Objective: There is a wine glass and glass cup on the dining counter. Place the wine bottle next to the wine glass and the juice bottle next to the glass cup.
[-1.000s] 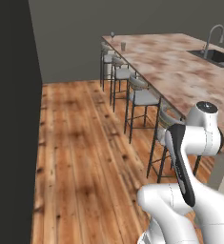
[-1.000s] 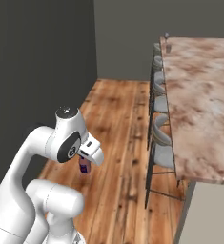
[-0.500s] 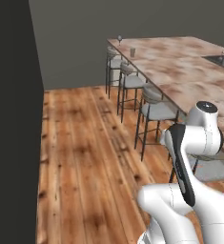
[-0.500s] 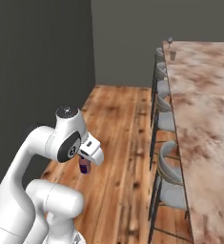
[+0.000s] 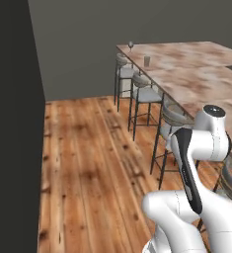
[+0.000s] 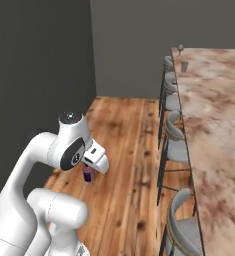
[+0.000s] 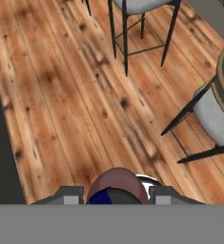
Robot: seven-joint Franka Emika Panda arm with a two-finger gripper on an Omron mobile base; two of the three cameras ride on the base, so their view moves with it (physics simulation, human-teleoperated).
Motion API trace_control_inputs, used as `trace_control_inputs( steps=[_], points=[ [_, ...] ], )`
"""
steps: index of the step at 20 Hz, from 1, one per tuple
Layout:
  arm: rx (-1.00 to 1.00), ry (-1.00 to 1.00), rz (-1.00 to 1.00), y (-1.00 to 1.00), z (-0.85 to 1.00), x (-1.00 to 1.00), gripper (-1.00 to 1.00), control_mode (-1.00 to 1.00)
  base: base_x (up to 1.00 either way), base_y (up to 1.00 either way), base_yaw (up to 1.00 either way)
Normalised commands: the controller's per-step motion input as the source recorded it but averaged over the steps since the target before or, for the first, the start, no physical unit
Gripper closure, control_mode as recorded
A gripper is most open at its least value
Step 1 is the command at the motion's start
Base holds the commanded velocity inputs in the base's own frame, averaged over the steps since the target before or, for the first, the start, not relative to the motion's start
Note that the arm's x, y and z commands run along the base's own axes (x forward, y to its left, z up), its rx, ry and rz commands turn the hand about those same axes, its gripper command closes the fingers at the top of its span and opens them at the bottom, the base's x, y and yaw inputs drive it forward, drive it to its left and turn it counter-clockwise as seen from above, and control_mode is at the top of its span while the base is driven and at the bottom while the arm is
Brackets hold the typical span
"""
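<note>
My gripper hangs low beside the arm, over the wooden floor, shut on the juice bottle. In the hand view the dark purple juice bottle with its brownish-pink top sits between the two fingers of my gripper. The wine glass stands at the far corner of the dining counter, and the glass cup is a little nearer along the same edge. From the right side, the wine glass and the glass cup stand on the dining counter. The wine bottle is out of view.
A row of grey bar stools lines the counter's near side, seen also as stools from the right. A dark wall runs along the left. Open wooden floor lies between wall and stools.
The whole picture has shifted: the base has driven along the counter, so the glasses and stools stand nearer. The arm's pose and its hold on the juice bottle are unchanged.
</note>
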Motion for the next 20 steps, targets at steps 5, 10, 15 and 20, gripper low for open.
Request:
trace_control_inputs(
  steps=[5,10,15,20],
  points=[
    [0.0,0.0,0.0,0.0,0.0,0.0,1.0,1.0,0.94,0.3,0.0],
    [0.0,0.0,0.0,0.0,0.0,0.0,1.0,1.0,0.94,0.31,0.0],
    [0.0,0.0,0.0,0.0,0.0,0.0,1.0,1.0,0.94,0.32,0.0],
    [0.0,0.0,0.0,0.0,0.0,0.0,1.0,1.0,0.94,0.32,0.0]
  ],
)
